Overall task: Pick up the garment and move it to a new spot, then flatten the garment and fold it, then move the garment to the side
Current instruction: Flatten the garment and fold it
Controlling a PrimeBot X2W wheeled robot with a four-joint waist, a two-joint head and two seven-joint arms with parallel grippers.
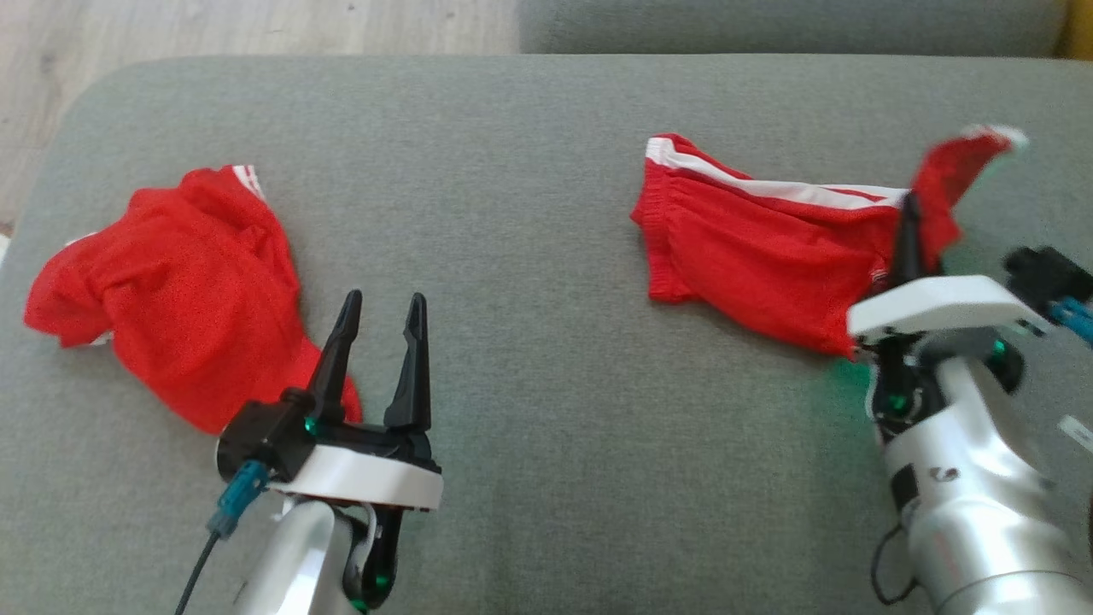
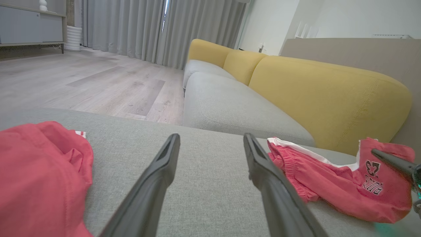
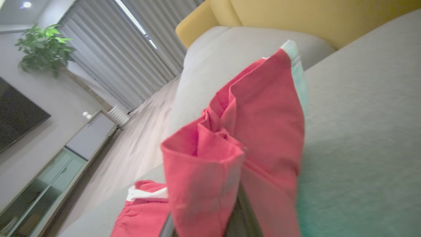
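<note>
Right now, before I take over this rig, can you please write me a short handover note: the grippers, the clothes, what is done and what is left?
Left gripper: open, empty, over the grey cushion, beside the crumpled red garment.
Right gripper: shut on one leg end of the red shorts. That end is raised; the waistband side lies on the cushion.
Done: the shorts are grasped.
Left to do: finish folding the shorts, move aside.
</note>
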